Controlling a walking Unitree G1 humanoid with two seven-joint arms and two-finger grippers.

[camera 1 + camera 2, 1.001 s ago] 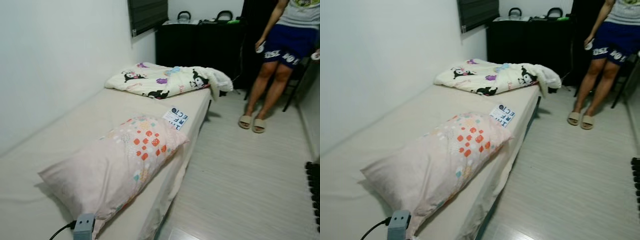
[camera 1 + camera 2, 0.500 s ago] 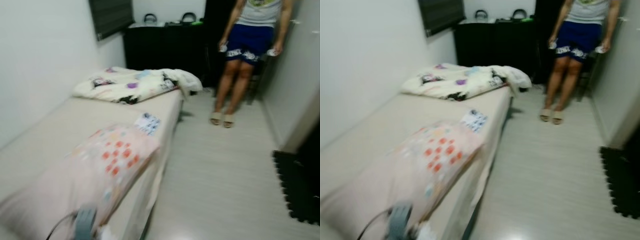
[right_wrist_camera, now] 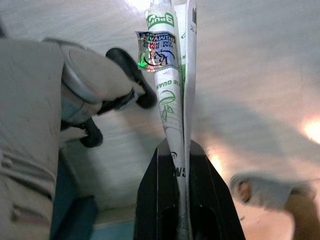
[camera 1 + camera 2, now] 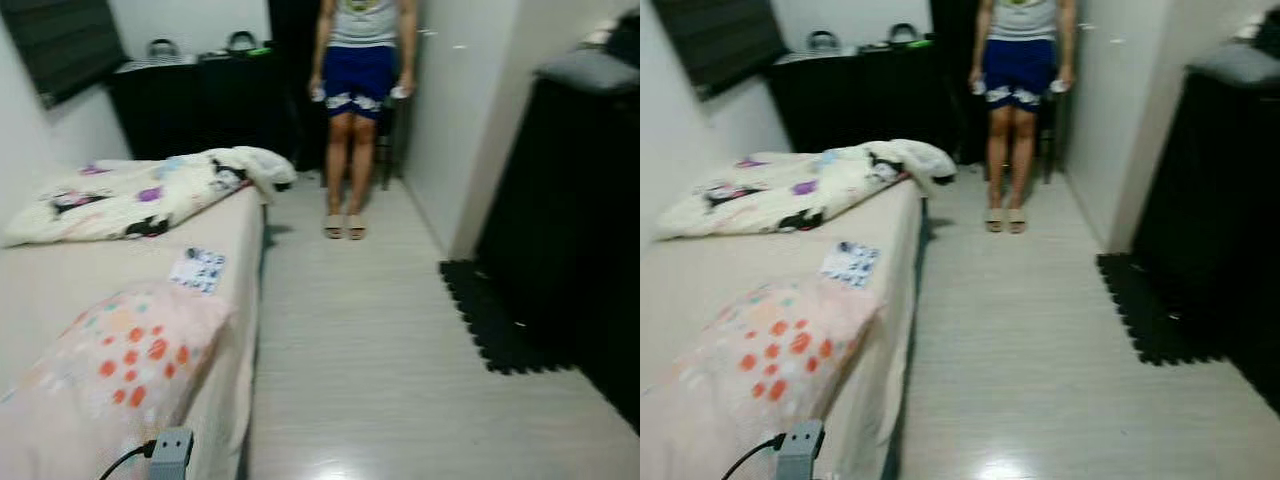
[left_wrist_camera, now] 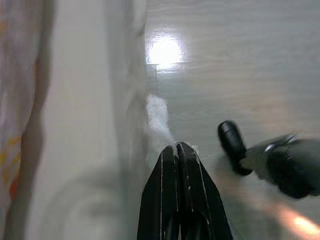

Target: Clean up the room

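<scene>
My right gripper (image 3: 181, 150) is shut on a folded white paper pack (image 3: 170, 70) with green print and a shiny sticker, held above the pale wood floor (image 3: 250, 75). My left gripper (image 5: 177, 150) is shut with nothing in it, beside the bed's edge (image 5: 125, 125) and over the floor. On the bed (image 4: 60, 285) lie a pale pillow with orange spots (image 4: 110, 370), a small printed card (image 4: 198, 270) and a crumpled cartoon-print blanket (image 4: 130, 195) at the far end.
A person (image 4: 360, 70) in blue shorts and slippers stands at the far end of the floor. A black dresser (image 4: 200, 100) is behind the bed. On the right are a tall dark cabinet (image 4: 570, 200) and a black foam mat (image 4: 500, 320). A grey plug with cable (image 4: 170, 450) sits low in view.
The camera has swung to the right: bed and person shifted left in the picture, and the dark cabinet and mat came into view. The things on the bed lie as before.
</scene>
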